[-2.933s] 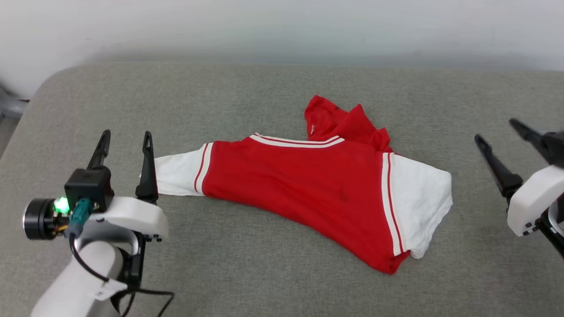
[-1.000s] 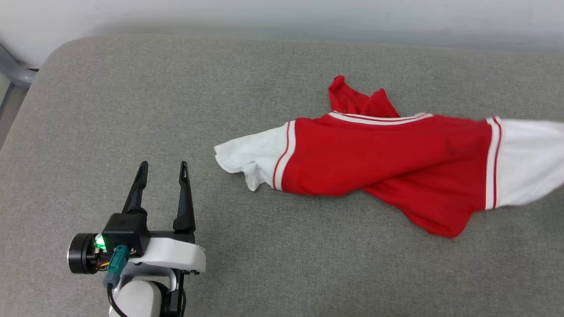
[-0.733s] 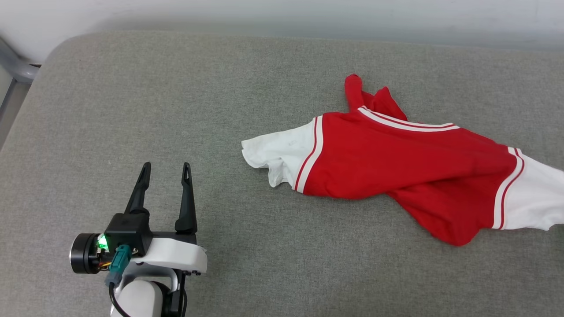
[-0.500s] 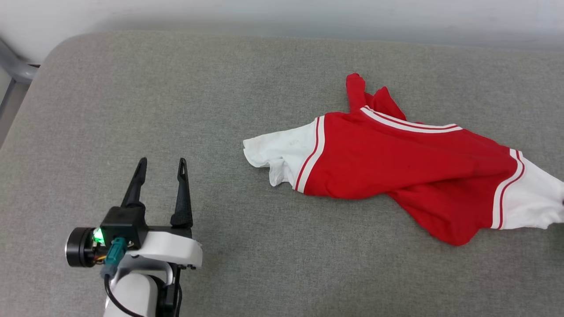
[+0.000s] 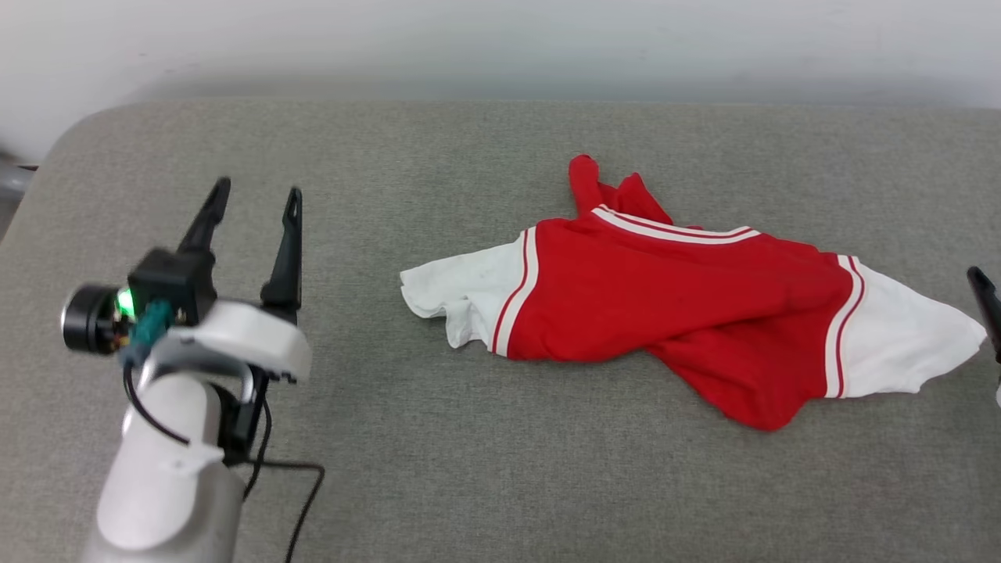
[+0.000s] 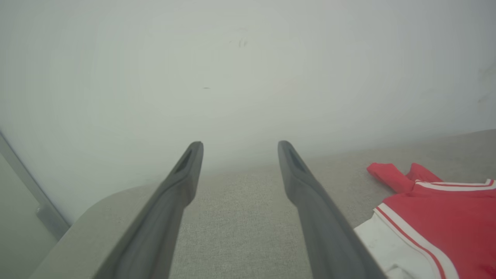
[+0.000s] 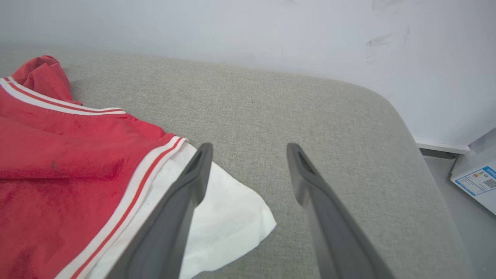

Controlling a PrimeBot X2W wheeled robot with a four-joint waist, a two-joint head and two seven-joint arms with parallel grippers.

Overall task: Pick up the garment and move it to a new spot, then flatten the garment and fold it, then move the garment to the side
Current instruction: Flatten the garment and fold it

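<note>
The garment [image 5: 672,301], a red jersey with white sleeves and striped trim, lies crumpled on the grey cushion [image 5: 469,469], right of centre. It also appears as the garment [image 6: 445,217] at the lower right of the left wrist view and the garment [image 7: 58,170] at the left of the right wrist view. My left gripper [image 5: 254,199] is open, well left of the white sleeve, holding nothing. My right gripper [image 7: 248,149] is open just beyond the right sleeve's tip, above it, with nothing between the fingers; one fingertip [image 5: 981,289] pokes in at the head view's right edge.
A pale wall [image 5: 500,39] runs behind the cushion. The cushion's rounded left corner [image 5: 70,141] and right corner [image 7: 391,104] drop off to the floor. A white box [image 7: 476,174] sits on the floor past the right corner.
The right gripper dragged the garment to the right by its white sleeve, then let go and opened; the sleeve now lies on the cushion. The head camera shifted, and the left arm moved slightly.
</note>
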